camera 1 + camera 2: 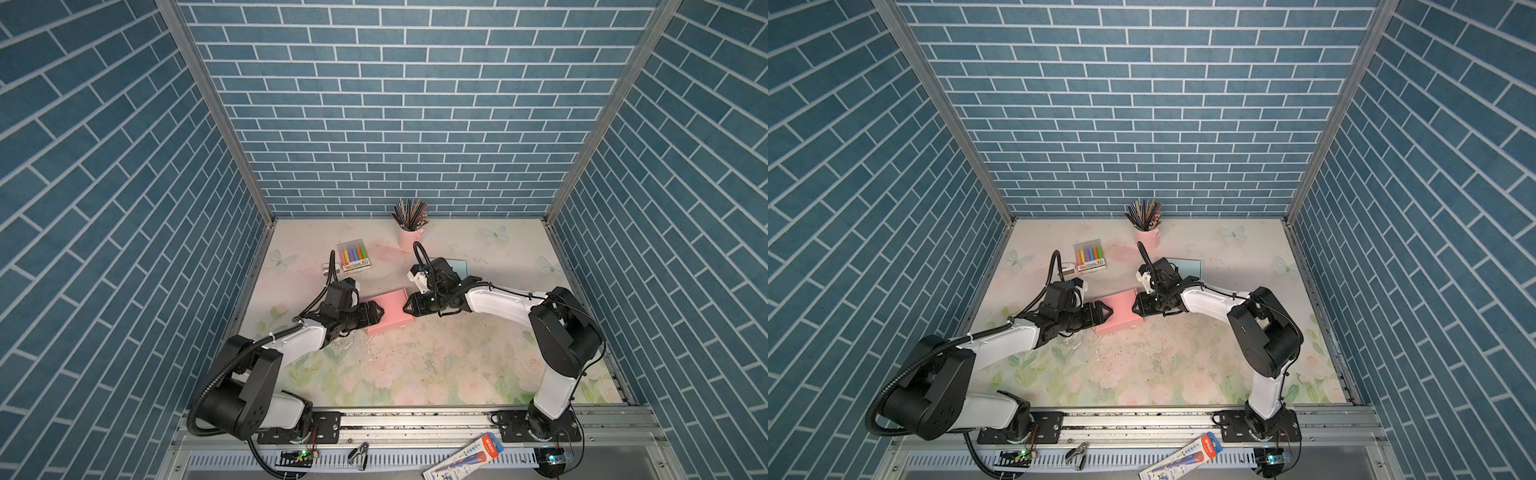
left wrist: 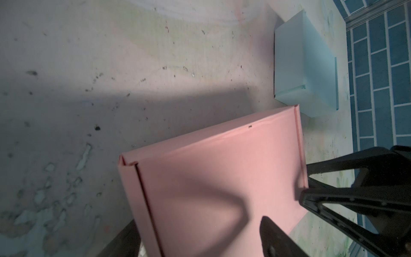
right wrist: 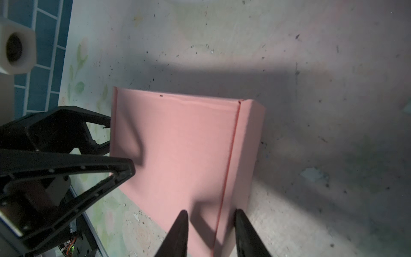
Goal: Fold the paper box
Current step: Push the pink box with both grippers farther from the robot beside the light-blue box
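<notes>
**Item: pink paper box** (image 1: pixel 388 311). It lies at the centre of the surface (image 1: pixel 457 361), turned slightly askew. The lid lies down over the body, with a seam showing along the right wall. By appearance the folding is nearly or fully done.

**Left gripper** (image 1: pixel 379 312). It is at the box's left edge with its jaws spread wide. One finger is over the lid and the other is just beside the edge. It holds nothing, and probably stands there to brace the box against sliding.

**Right gripper** (image 3: pixel 210 213). It is at the box's right edge with its jaws partly apart, straddling the seam between lid and side wall. Whether the fingertips press the card cannot be told. The likely purpose is to seat that edge.

**Edges.** Both short sides are flanked by a gripper. The far and near long edges are free.

**Open room.** The near half of the surface is bare apart from specks and worn patches. A light blue box (image 1: pixel 460 265) sits far right, close behind the right wrist. A marker pack (image 1: pixel 353 257) lies far left, and a pencil cup (image 1: pixel 409 237) stands at the far centre, well apart from the work.
</notes>
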You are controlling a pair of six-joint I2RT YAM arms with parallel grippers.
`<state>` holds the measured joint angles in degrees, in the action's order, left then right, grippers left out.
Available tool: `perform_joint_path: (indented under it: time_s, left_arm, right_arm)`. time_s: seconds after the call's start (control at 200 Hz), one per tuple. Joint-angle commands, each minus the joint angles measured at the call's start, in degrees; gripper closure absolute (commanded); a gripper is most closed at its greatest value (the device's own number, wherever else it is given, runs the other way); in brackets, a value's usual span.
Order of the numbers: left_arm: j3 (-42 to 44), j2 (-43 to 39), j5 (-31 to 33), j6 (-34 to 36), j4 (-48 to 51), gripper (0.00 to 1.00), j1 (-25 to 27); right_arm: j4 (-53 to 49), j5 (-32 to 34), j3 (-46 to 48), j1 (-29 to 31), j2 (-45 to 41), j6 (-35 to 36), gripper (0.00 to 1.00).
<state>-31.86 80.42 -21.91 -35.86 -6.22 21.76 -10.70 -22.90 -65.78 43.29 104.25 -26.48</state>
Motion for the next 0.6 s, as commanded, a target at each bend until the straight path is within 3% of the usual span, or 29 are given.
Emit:
perform_joint_path:
  time_s: [0.0, 0.595]
  left_arm:
    - [-3.67, 1.65, -6.59, 2.00, -4.27, 0.17, -0.16]
    - [-14.86, 13.52, -5.55, 4.08, -6.87, 0.19, -3.62]
  right_arm:
    - [0.97, -4.61, -3.05, 0.36, 1.79, 2.47, 0.64]
    - [-0.58, -6.47, -11.95, -3.01, 9.44, 5.35, 0.63]
